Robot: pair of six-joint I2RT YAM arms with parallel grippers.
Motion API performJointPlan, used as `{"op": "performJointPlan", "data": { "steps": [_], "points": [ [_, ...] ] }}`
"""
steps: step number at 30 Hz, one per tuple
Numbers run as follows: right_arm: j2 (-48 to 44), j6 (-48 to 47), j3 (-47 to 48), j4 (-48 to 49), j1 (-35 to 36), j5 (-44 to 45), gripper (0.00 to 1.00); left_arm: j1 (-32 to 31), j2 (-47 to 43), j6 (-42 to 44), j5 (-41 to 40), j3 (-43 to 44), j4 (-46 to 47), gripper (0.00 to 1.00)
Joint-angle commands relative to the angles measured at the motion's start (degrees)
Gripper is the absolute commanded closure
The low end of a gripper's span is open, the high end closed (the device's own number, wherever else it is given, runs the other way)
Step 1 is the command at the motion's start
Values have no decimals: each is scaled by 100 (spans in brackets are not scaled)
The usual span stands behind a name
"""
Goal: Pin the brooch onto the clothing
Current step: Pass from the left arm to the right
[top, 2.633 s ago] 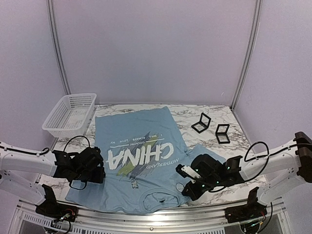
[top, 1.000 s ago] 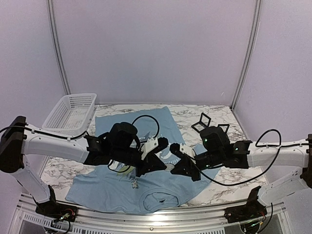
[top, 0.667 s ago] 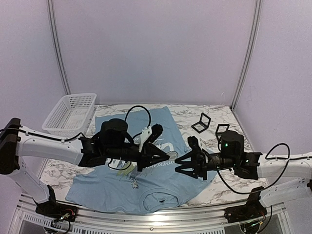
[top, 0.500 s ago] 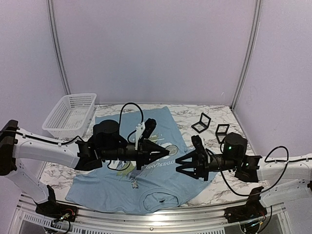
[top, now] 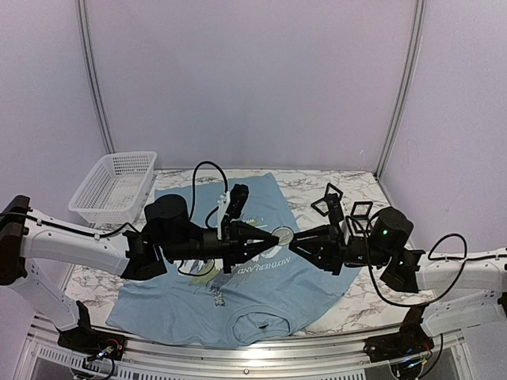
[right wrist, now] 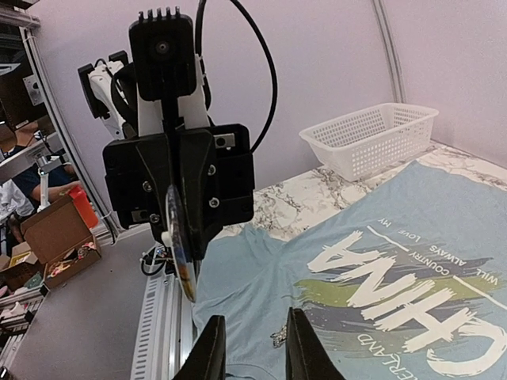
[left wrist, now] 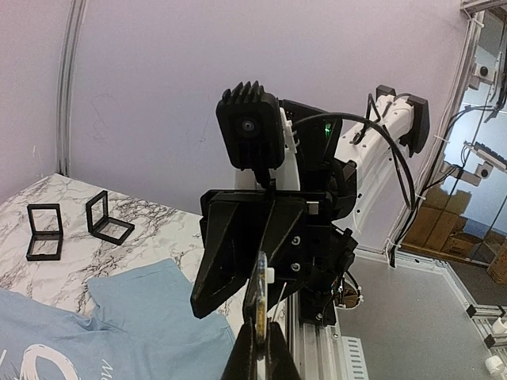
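Observation:
The brooch (top: 282, 235), a small round dull disc, hangs in the air above the clothing (top: 238, 277), a light blue T-shirt with white "CHINA" lettering spread on the table. My left gripper (top: 275, 236) is shut on the disc's edge. In the left wrist view the brooch (left wrist: 257, 294) stands edge-on between my fingers, a thin pin beside it. My right gripper (top: 295, 241) faces it tip to tip, open and empty. In the right wrist view the brooch (right wrist: 184, 261) sits left of and beyond my fingertips (right wrist: 211, 352), over the clothing (right wrist: 380, 269).
A white mesh basket (top: 115, 186) stands at the back left. Two open black cases (top: 327, 198) (top: 362, 215) lie at the back right on the marble. A small silvery ornament (top: 218, 299) rests on the shirt near its collar.
The left gripper has risen toward the middle and levelled out, still holding the brooch. The right arm rose, then brought its jaws up to the brooch, narrower than half a second ago.

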Motion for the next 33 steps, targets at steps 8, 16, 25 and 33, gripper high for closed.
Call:
{"op": "performJointPlan", "data": {
  "steps": [8,16,25,33],
  "points": [
    [42,23,431,261,-24,-851,68,-31,-8,-17,-50,-42,273,100],
    [84,53,524,331,-28,-743,89,-39,13,-28,11,-52,274,100],
    [157,53,581,213,-23,-706,100,-71,105,-70,84,-25,307,100],
    [130,-195,642,-504,-28,98,100,-68,206,-119,-389,-138,288,82]
  ]
}}
